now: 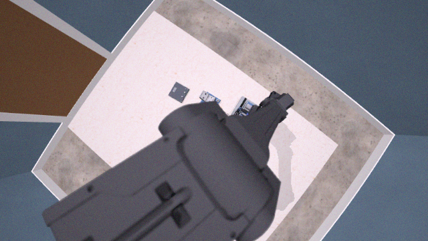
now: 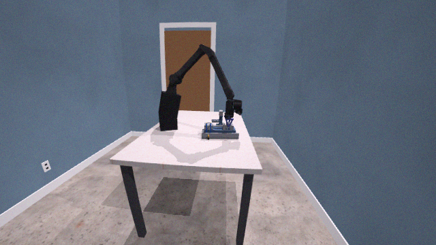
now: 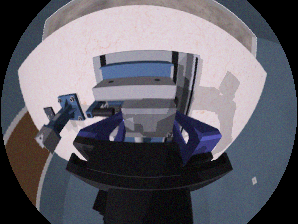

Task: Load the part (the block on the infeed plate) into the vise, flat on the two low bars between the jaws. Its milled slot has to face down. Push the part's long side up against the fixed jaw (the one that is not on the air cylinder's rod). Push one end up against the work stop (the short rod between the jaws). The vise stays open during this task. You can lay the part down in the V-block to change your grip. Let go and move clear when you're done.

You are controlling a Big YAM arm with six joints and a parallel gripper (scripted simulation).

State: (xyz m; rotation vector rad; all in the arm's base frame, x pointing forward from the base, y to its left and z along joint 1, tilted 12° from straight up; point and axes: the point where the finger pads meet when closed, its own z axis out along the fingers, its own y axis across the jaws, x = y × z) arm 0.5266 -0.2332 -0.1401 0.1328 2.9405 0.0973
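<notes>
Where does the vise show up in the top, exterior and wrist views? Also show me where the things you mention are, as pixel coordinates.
Top: the vise (image 1: 248, 105) (image 2: 220, 135) (image 3: 135, 91) is just right of centre, slightly above mid-height, partly hidden.
Exterior: right of centre, near mid-height, partly covered.
Wrist: around the centre, its lower part blocked.
Shared landmark: the brown door (image 1: 40, 67) (image 2: 184, 44) (image 3: 22, 175), left in top and wrist, upper middle in exterior.

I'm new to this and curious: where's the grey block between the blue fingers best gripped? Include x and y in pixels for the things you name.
Probably by its two opposite sides, from above: the block (image 3: 149, 124) fits between the fingers, one at each side, while the vise jaw (image 3: 134, 93) crowds the face between those sides.
</notes>
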